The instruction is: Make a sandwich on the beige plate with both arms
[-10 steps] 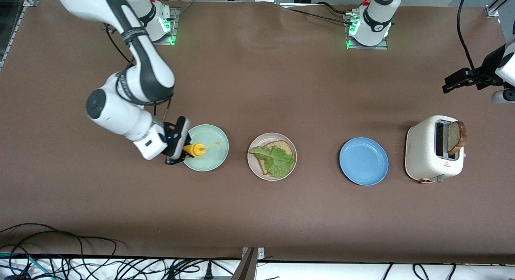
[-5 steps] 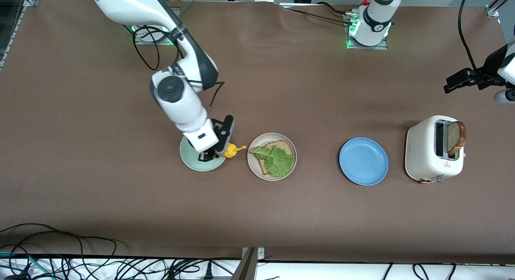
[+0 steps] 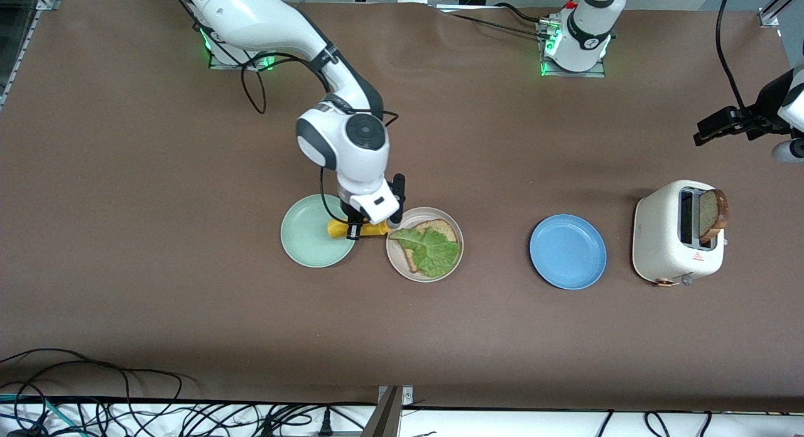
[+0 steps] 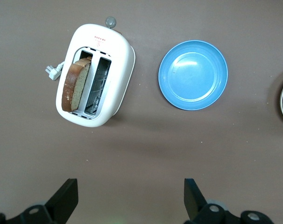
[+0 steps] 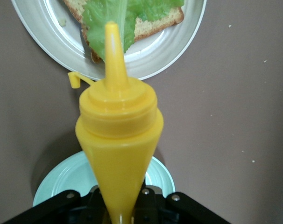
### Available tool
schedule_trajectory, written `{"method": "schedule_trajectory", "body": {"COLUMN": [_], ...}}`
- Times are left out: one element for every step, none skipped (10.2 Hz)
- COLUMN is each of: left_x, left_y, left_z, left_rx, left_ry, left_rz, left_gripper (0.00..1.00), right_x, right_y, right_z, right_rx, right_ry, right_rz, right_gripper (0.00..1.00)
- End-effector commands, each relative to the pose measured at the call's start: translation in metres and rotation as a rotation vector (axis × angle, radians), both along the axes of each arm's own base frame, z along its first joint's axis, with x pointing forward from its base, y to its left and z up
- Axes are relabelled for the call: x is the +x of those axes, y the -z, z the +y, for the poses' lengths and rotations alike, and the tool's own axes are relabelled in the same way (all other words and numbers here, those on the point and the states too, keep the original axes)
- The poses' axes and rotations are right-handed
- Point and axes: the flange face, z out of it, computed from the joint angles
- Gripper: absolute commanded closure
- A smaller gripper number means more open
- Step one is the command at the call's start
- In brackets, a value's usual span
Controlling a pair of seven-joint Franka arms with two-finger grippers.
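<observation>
The beige plate [image 3: 393,256] holds one speckled bread slice [image 3: 441,228] with a green lettuce leaf [image 3: 431,249] on top. My right gripper [image 3: 355,231] is shut on a yellow squeeze bottle [image 3: 361,229], held on its side between the mint-green plate and the beige plate. In the right wrist view the bottle [image 5: 118,135], held by the gripper [image 5: 119,207], points its nozzle over the lettuce [image 5: 141,9] and plate rim [image 5: 181,53]. A second bread slice [image 3: 713,214] stands in the toaster [image 3: 659,233]. My left gripper [image 3: 708,128] waits open and empty [image 4: 131,200].
The mint-green plate [image 3: 308,239] lies beside the beige plate toward the right arm's end. A blue plate [image 3: 568,251] lies between the beige plate and the toaster; it also shows in the left wrist view [image 4: 193,74] with the toaster [image 4: 118,60].
My right arm has swung the yellow bottle from over the mint-green plate toward the beige plate. The left arm has not moved.
</observation>
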Motion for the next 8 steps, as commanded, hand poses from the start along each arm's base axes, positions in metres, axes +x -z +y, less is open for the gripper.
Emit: {"method": "schedule_trajectory", "body": {"left_x": [0.003, 0.003, 0.003, 0.003, 0.003, 0.003, 0.003, 0.003], "left_y": [-0.006, -0.006, -0.006, -0.006, -0.006, -0.006, -0.006, -0.006], "left_z": [0.003, 0.003, 0.003, 0.003, 0.003, 0.003, 0.003, 0.003], "left_rx": [0.025, 0.025, 0.025, 0.025, 0.025, 0.026, 0.027, 0.027], "left_ry": [0.013, 0.013, 0.013, 0.013, 0.013, 0.013, 0.013, 0.013], "left_rz": [-0.001, -0.001, -0.001, -0.001, -0.001, -0.003, -0.003, -0.003], "left_gripper": [0.00, 0.00, 0.00, 0.00, 0.00, 0.00, 0.00, 0.00], "right_x": [0.005, 0.003, -0.003, -0.007, -0.008, -0.013, -0.018, -0.017], "right_y": [0.009, 0.017, 0.023, 0.031, 0.037, 0.045, 0.050, 0.052], "right_z": [0.010, 0.008, 0.013, 0.015, 0.015, 0.020, 0.024, 0.024], "right_rx": [-0.105, -0.135, -0.179, -0.203, -0.226, -0.238, -0.246, -0.257], "right_ry": [-0.017, -0.008, -0.035, -0.036, -0.041, -0.051, -0.051, -0.050], "right_rz": [-0.041, -0.033, -0.044, -0.057, -0.064, -0.064, -0.069, -0.088], "right_gripper": [1.00, 1.00, 1.00, 1.00, 1.00, 1.00, 1.00, 1.00]}}
